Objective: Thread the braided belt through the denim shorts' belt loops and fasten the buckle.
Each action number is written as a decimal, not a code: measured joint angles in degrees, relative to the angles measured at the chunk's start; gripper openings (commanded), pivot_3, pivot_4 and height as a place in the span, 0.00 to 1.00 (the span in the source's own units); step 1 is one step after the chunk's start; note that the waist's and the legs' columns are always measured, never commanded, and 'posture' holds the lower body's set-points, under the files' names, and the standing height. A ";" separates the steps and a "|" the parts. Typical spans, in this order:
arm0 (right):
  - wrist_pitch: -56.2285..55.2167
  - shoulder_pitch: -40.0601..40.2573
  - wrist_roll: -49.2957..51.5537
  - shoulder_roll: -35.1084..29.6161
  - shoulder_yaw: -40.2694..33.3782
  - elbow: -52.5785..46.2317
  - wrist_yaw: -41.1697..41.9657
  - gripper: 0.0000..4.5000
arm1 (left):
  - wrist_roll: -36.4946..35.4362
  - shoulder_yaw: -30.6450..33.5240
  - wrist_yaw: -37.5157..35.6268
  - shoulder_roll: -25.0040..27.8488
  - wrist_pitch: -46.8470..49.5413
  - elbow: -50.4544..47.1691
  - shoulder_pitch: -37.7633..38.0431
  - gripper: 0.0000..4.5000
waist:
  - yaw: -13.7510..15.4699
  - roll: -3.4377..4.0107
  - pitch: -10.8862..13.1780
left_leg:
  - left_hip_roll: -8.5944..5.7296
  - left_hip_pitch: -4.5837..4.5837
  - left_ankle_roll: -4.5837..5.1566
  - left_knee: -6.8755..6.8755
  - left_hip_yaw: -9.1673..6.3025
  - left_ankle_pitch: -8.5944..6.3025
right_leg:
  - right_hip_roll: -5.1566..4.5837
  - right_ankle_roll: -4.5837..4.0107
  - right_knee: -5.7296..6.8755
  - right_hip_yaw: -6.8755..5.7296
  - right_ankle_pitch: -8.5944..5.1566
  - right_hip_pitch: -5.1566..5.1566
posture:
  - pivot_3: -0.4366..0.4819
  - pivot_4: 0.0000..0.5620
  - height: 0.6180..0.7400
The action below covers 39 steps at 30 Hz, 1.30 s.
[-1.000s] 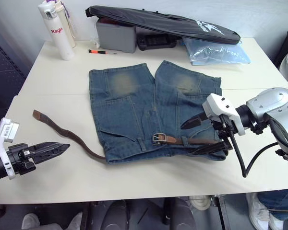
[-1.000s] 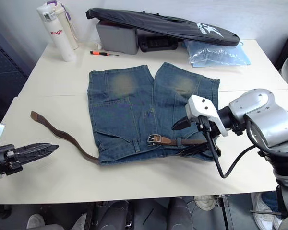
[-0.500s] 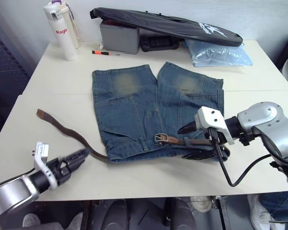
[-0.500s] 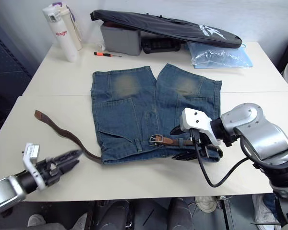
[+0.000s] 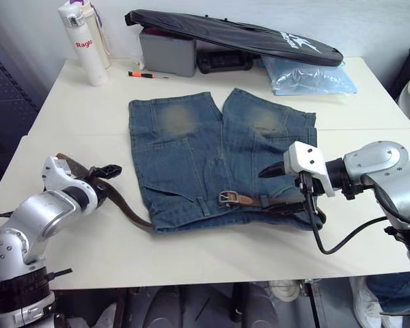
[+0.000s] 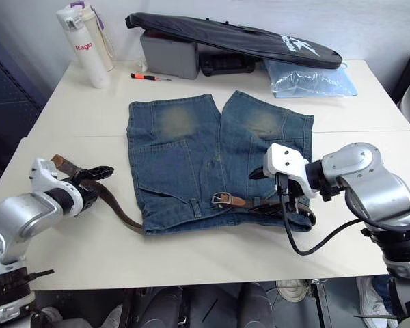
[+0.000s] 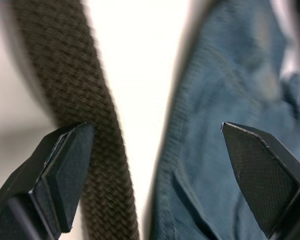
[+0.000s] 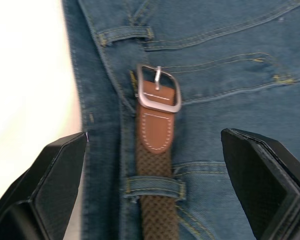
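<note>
Cream table w/ denim shorts spread flat mid-table, waistband toward the near edge. Braided belt partly threaded: runs under the shorts at the waistband's left end, free tail trailing off over bare table to the robot's left. Buckle lying on the waistband front, silver frame w/ tan leather tab, strap behind it passing under one of the belt loops.

Left tool over the free tail, fingers apart; in the wrist view one fingertip touching the strap's edge, other out over the denim, strap between them but off-centre. Right tool open wide over the buckle end, clamped on nothing.

Likely step: picking up the free tail for feeding thru remaining loops. Advice: shift left tool sideways so the strap sits centred between the fingers before closing; grip close to the tip, keep strap flat not twisted. Right tool best used pinning the waistband near the buckle so denim doesn't bunch when pulled. Risk: dragging the whole shorts leftward.
</note>
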 measured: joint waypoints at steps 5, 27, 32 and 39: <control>-0.47 0.60 -2.12 0.97 -0.03 2.28 -3.50 1.00 | 0.01 -3.59 14.09 7.45 -2.87 6.08 -4.49 0.99 | 0.02 -0.03 0.00 | 0.04 0.05 -0.01 -0.06 0.09 -0.01 | 0.07 0.00 -0.06 0.08 0.00 -0.02 | 0.48 0.27 1.00; 5.22 6.10 -0.63 -1.82 -2.48 -3.41 -6.81 1.00 | 7.06 -8.97 8.24 5.40 -4.57 21.23 -17.02 0.01 | 0.46 -0.08 0.02 | 0.02 0.01 0.00 -0.09 0.15 -0.03 | 0.12 0.04 -0.22 0.08 0.04 0.00 | 0.48 0.27 1.00; 7.77 6.12 0.27 -1.83 -2.36 -3.97 -6.71 0.88 | 7.90 -10.27 -6.41 10.06 5.60 22.62 -19.68 0.00 | -0.30 -0.12 0.04 | 0.02 0.01 0.00 -0.18 0.19 -0.03 | 0.12 0.07 -0.26 0.13 0.05 -0.06 | 0.48 0.27 1.00; 8.01 6.02 0.34 -3.51 -3.01 1.91 -5.42 0.13 | 14.38 -11.32 -28.93 16.02 13.84 15.22 -13.83 0.00 | -0.33 -0.14 0.07 | 0.05 -0.03 -0.02 -0.27 0.31 -0.05 | 0.14 0.07 -0.30 0.18 0.05 -0.19 | 0.48 0.27 1.00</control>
